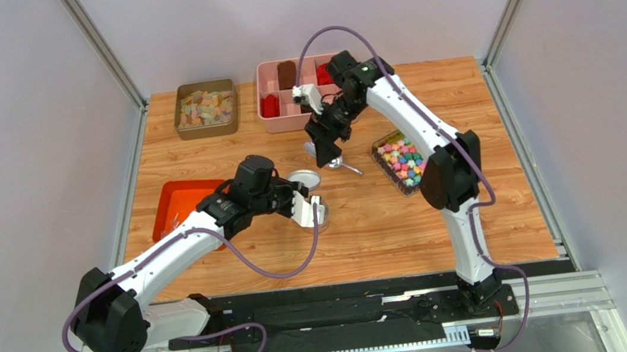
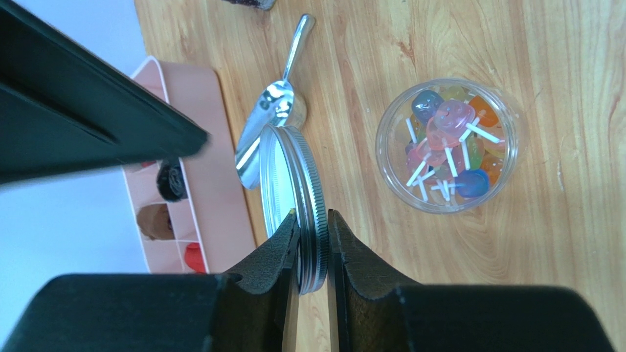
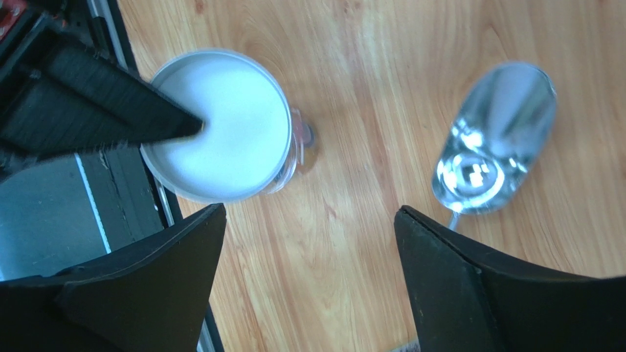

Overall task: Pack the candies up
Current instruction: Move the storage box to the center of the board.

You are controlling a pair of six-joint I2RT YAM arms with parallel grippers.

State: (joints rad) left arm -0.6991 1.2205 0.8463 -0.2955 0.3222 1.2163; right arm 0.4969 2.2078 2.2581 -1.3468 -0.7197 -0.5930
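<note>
My left gripper (image 2: 312, 214) is shut on the rim of a round silver screw lid (image 2: 294, 169), held on edge above the table. Just right of it stands an open clear jar (image 2: 383, 147) holding the candies (image 2: 448, 125), translucent pink, blue and orange pieces with white ends. In the top view the lid (image 1: 302, 180) is beside the left gripper (image 1: 302, 197), and the jar (image 1: 322, 212) is next to them. My right gripper (image 3: 310, 213) hangs open and empty over bare wood, between the lid (image 3: 220, 132) and a metal scoop (image 3: 492, 139).
The scoop (image 1: 338, 164) lies on the table under the right gripper (image 1: 325, 150). A pink compartment tray (image 1: 278, 117) and a tin of pale sweets (image 1: 182, 111) stand at the back. A clear tray of bright blocky candies (image 1: 381, 145) is on the right, an orange tray (image 1: 181, 201) on the left.
</note>
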